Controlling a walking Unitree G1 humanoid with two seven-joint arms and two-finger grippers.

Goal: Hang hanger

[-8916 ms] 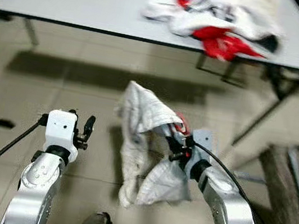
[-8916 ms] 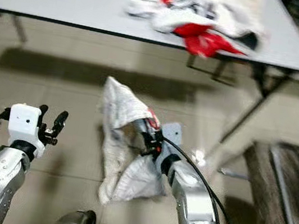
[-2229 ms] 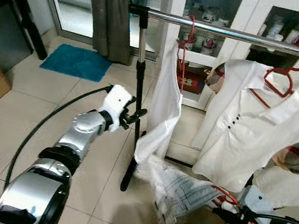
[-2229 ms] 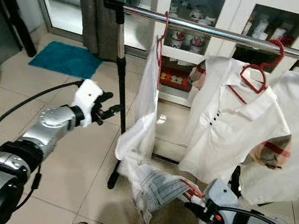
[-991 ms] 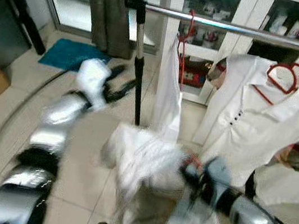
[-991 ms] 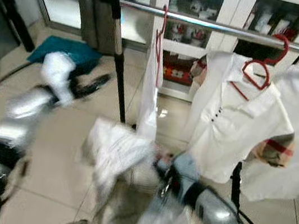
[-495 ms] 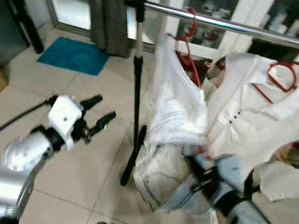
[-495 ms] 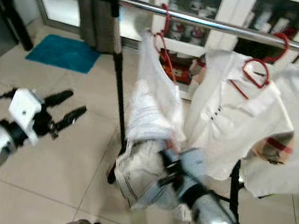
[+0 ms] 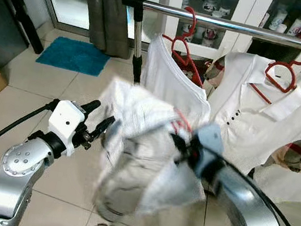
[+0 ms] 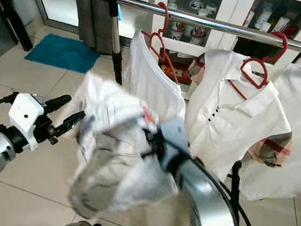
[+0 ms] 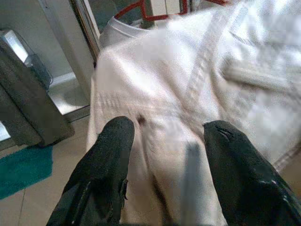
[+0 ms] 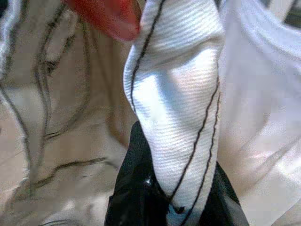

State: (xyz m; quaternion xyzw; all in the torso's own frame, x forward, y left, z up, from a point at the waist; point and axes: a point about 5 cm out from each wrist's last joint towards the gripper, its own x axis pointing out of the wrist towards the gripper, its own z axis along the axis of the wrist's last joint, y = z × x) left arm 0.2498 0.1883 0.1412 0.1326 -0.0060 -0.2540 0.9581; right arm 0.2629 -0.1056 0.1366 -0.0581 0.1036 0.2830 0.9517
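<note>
Right gripper (image 9: pixel 182 147) clamping garment (image 9: pixel 139 146) (blurred), rail (image 9: pixel 238 27) above

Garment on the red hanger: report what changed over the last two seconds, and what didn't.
The right gripper has swung the white garment on its hanger up a little before the rail. The left gripper rose beside the rail's pole, open. The three hung shirts remain; the garment is not yet hooked.

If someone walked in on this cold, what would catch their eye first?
A blurred white garment bunched mid-frame in the right gripper, with a red hanger poking out. Behind it, the metal rail carries white shirts on red hangers. The left gripper is open beside the garment.
</note>
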